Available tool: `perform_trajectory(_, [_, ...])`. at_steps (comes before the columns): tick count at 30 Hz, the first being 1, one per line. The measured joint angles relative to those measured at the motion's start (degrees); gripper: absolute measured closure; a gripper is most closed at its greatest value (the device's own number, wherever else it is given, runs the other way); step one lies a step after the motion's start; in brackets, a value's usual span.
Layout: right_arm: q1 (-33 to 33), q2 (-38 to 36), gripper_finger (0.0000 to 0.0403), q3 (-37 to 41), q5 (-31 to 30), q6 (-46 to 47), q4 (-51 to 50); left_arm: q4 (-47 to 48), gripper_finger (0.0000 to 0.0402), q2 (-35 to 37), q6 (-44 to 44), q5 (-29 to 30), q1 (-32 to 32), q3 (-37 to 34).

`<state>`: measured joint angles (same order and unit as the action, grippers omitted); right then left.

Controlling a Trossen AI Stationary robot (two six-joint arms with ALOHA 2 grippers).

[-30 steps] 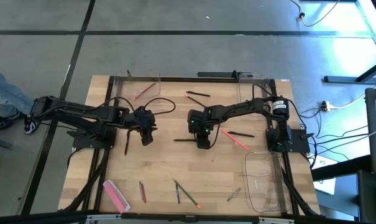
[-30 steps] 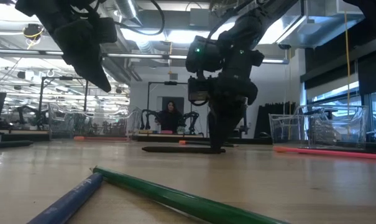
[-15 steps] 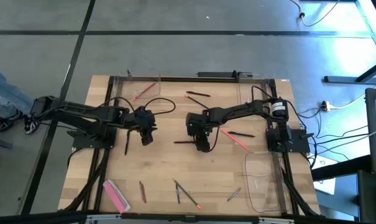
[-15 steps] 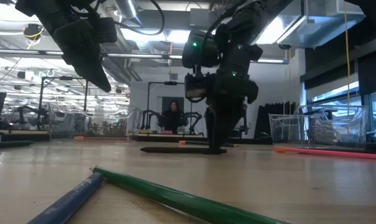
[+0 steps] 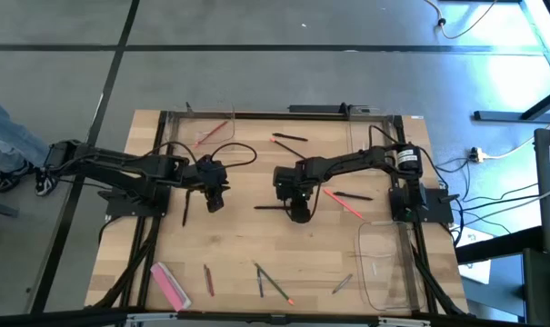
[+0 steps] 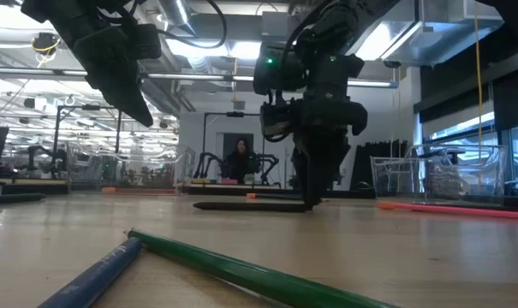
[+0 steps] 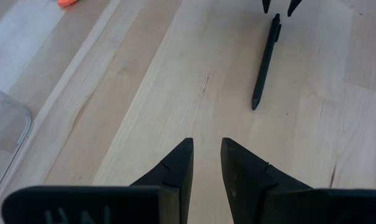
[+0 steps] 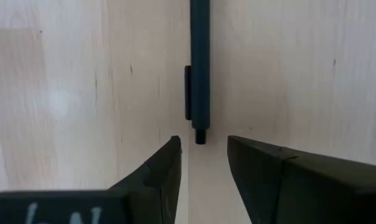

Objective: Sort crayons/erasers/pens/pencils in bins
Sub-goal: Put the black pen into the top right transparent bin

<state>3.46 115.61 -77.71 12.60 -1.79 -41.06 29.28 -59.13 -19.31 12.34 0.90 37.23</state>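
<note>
A black pen [image 5: 270,206] lies flat on the table near its middle; it also shows in the low view [image 6: 250,205]. My right gripper [image 5: 297,211] points down, low over the pen's right end. In the right wrist view its open fingers [image 8: 203,155] stand on either side of the pen's clip end [image 8: 200,134] without touching it. My left gripper [image 5: 215,195] hangs above the table to the left, its fingers a little apart [image 7: 206,152] and empty. A second black pen [image 5: 185,213] lies under the left arm.
A clear bin [image 5: 388,268] stands at the near right and another [image 5: 197,132] at the far left, holding a pink-red crayon. A crayon [image 5: 343,202] and a pen [image 5: 352,194] lie right of my right gripper. Pencils [image 5: 261,280] and a pink bar [image 5: 170,284] lie near the front edge.
My right gripper has shifted a little toward the table's left along the pen, then back toward the right, and now stands over the pen's right end. The pen has stayed where it was.
</note>
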Motion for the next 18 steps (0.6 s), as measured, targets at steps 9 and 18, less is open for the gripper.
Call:
perform_trajectory(9, [-0.8,-0.1,0.0271,0.7,-0.8,0.2,2.6,0.0,0.0328,0.0,0.0,0.0,0.0,0.0])
perform_trajectory(18, [-3.5,-0.1,0.0271,1.2,-8.5,-0.2,3.4,0.0,0.0328,0.0,0.0,0.3,0.0,0.0])
